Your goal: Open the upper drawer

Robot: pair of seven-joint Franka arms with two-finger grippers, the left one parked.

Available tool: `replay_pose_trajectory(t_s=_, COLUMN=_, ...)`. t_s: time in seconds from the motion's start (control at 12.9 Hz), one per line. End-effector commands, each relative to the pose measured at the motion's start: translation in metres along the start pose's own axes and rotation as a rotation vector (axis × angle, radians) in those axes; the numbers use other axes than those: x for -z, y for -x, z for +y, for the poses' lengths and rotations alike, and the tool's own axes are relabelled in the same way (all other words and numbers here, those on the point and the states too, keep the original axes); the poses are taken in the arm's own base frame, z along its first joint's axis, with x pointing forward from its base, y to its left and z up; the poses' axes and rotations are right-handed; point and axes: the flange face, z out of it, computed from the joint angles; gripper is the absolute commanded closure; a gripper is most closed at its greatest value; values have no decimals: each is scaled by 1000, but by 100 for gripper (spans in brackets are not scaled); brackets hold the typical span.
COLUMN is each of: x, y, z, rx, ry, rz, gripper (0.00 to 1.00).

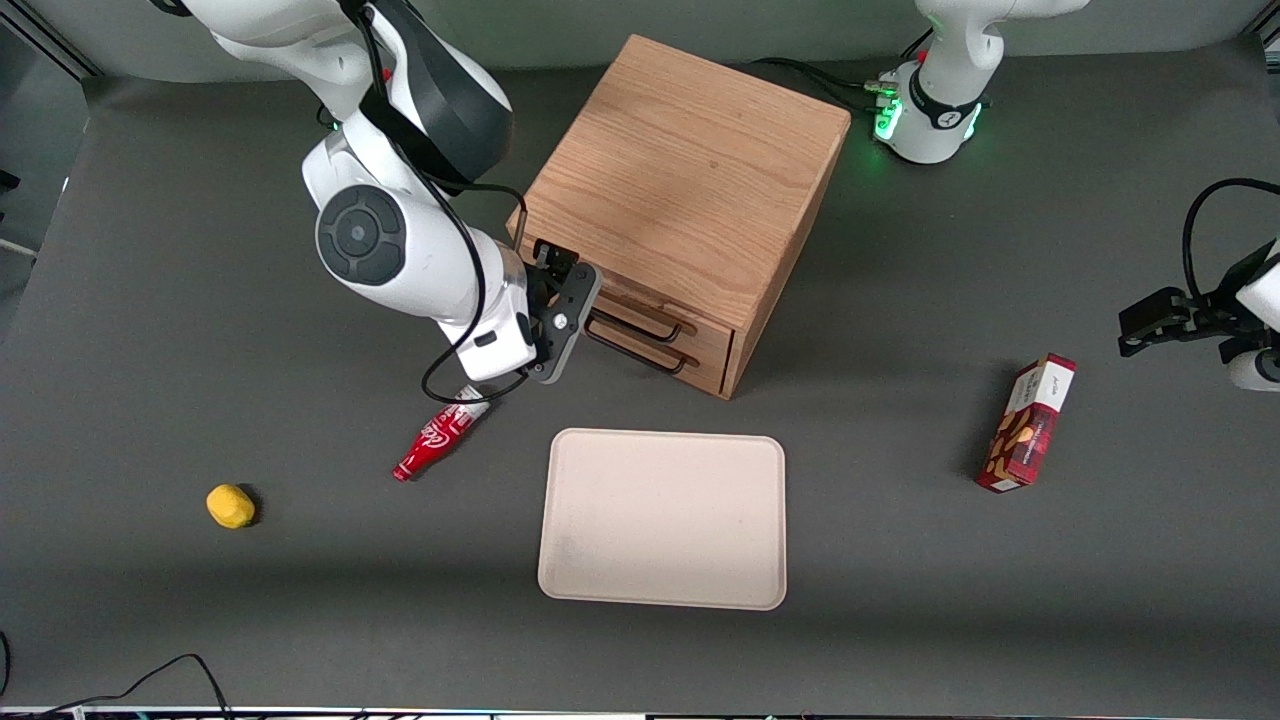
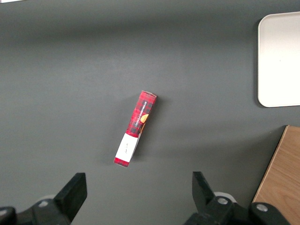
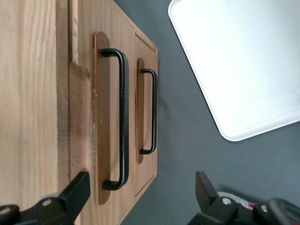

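Note:
The oak cabinet [image 1: 690, 170] stands at the middle of the table with its two drawers facing the front camera at an angle. The upper drawer [image 1: 712, 325] is shut; its long black wire handle [image 1: 650, 318] also shows in the right wrist view [image 3: 123, 117]. The lower drawer's matching handle [image 1: 640, 352] sits just below it and shows in the wrist view too [image 3: 153, 112]. My gripper [image 1: 578, 305] is open and empty, hovering in front of the drawers at the handles' end toward the working arm. In the wrist view my gripper [image 3: 140, 194] spans the end of the upper handle without touching it.
A cream tray [image 1: 662, 518] lies on the table nearer the front camera than the cabinet. A red bottle [image 1: 435, 440] lies under my wrist. A yellow lump [image 1: 230, 505] sits toward the working arm's end. A red box [image 1: 1028, 422] lies toward the parked arm's end.

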Motion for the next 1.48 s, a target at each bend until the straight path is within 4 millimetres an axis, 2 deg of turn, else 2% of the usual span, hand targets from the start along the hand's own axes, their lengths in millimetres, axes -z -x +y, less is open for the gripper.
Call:
replay_pose_trajectory(t_s=0.0, x=-11, y=-8, z=-1, rx=38, ry=-28, rz=21, gripper=0)
replay_pose_trajectory(t_s=0.16, x=-26, y=-8, z=0, rx=34, ry=-29, rz=20, gripper=0)
replay_pose_trajectory(t_s=0.31, x=-33, y=-12, z=-5, rx=36, ry=-46, rz=34, gripper=0)
replay_pose_trajectory(t_s=0.7, x=-62, y=-13, z=3, rx=19, ry=-28, rz=61, gripper=0)
replay_pose_trajectory(t_s=0.86, x=-73, y=-19, z=2, rx=23, ry=-27, rz=73, gripper=0)
replay_pose_trajectory(t_s=1.17, x=-84, y=-22, z=10, rx=19, ry=-15, rz=85, gripper=0)
replay_pose_trajectory(t_s=1.24, x=-83, y=-23, z=12, rx=24, ry=-9, rz=87, gripper=0)
replay_pose_trajectory(t_s=1.4, x=-76, y=-23, z=29, rx=42, ry=21, rz=93, gripper=0)
